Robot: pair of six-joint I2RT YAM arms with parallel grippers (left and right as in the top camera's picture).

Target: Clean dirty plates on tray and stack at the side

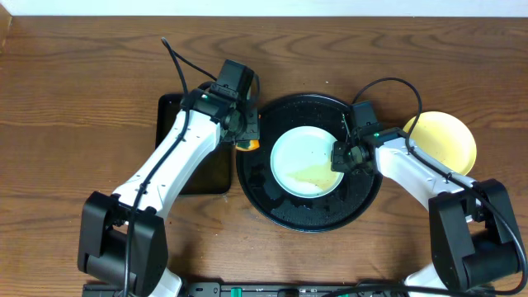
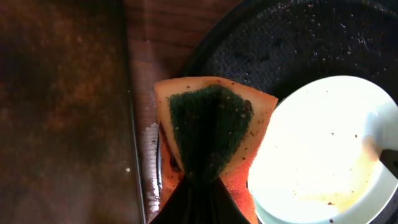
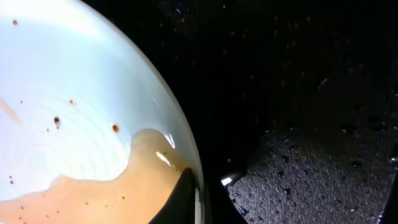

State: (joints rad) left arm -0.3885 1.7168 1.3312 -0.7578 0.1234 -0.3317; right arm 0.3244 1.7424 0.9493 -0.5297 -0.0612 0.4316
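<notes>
On the brown wooden tabletop (image 1: 82, 82) lies the tray (image 1: 276, 210), round and glossy black, with a raised rim and a wet, speckled floor. At its middle sits a blue plate (image 1: 301, 153), smooth and pale, with thin brown sauce (image 3: 93, 196) pooled on one side and a few dark crumbs. The right gripper (image 1: 340, 157) is clamped on the right rim of this plate. The left gripper (image 1: 244, 139) is closed on a sponge (image 2: 211, 124), orange foam with a rough dark green face, pinched into a bow shape. It is over the left rim of the tray, just beside the plate. A yellow plate (image 1: 445, 140) rests on the tabletop to the right of the tray. A small tray (image 1: 216, 173), flat and rectangular, lies to the left.
</notes>
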